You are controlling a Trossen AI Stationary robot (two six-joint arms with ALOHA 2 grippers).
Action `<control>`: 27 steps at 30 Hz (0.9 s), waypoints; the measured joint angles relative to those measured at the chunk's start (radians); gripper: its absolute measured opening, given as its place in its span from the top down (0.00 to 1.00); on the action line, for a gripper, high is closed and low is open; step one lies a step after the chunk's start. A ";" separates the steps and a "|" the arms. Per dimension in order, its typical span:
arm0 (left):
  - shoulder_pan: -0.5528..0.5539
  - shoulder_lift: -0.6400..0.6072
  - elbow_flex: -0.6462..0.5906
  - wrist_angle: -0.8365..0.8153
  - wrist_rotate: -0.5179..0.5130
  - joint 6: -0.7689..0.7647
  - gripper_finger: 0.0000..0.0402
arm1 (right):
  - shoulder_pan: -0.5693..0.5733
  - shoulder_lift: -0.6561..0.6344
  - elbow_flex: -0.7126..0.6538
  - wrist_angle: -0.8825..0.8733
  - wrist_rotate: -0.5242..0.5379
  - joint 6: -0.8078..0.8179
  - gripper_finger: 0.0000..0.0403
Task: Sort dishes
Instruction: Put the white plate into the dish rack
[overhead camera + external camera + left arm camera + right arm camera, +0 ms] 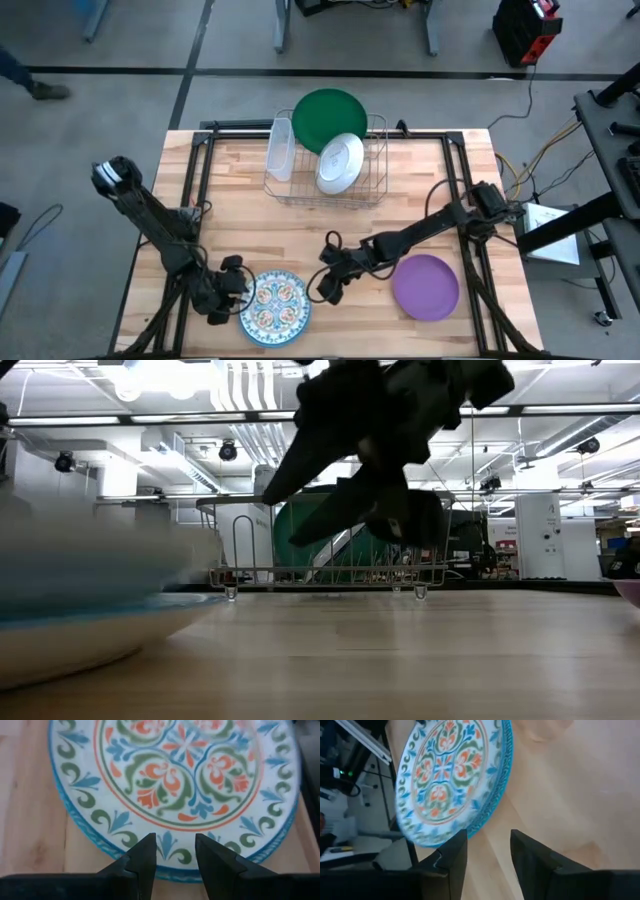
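Unlettered patterned plate (pixel 180 780) lies before open left hand (pixel 174 851).

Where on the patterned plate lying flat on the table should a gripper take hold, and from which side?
Best at the rim. The patterned plate lies face up on the table, so only its raised blue edge gives the fingers something to close on. The left gripper, open, already faces the near rim from the left; the right gripper, also open, is beside the opposite edge.
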 joint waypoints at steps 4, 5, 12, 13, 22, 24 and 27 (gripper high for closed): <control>0.000 0.059 -0.002 0.068 -0.006 0.002 0.68 | 0.003 0.041 0.000 0.069 -0.001 0.034 0.63; 0.000 0.071 -0.003 0.081 -0.007 0.006 0.68 | 0.004 0.051 0.000 0.090 -0.002 0.040 0.63; -0.001 0.120 -0.002 0.141 -0.003 0.021 0.68 | 0.008 0.065 0.000 0.157 -0.004 0.055 0.58; -0.003 0.121 -0.003 0.146 -0.003 0.023 0.68 | 0.008 0.063 0.000 0.151 -0.005 0.059 0.58; -0.004 0.121 -0.006 0.149 -0.003 0.024 0.68 | 0.023 0.005 0.000 0.012 -0.021 0.107 0.57; -0.004 0.121 -0.006 0.150 -0.003 0.025 0.68 | 0.031 -0.016 0.000 -0.027 -0.007 0.122 0.57; -0.004 0.121 -0.006 0.150 -0.005 0.029 0.68 | 0.036 -0.037 0.000 -0.026 0.013 0.134 0.57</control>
